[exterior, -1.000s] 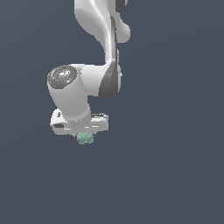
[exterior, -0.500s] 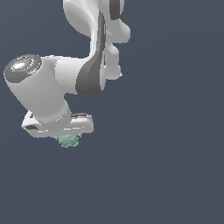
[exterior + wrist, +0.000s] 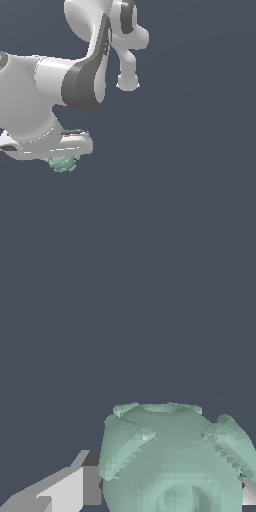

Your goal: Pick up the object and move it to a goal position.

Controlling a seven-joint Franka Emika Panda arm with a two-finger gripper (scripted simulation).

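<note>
The object is a small pale mint-green knobbly blob (image 3: 63, 163). In the exterior view it hangs just under the white hand of my arm, at the lower left. My gripper (image 3: 62, 161) is shut on it; the fingers are mostly hidden behind the hand. In the wrist view the blob (image 3: 172, 461) fills the lower half, and it sits between a grey-white finger (image 3: 65, 487) on one side and a sliver of the other finger (image 3: 248, 491) on the other side. No goal marker shows in either view.
The large white and dark-grey arm links (image 3: 82, 82) fill the upper left of the exterior view. The backdrop is plain dark grey-blue with no table edge or other object in sight.
The arm has swung toward the exterior view's left and closer to the camera, carrying the blob with it. The blob stays held in the gripper.
</note>
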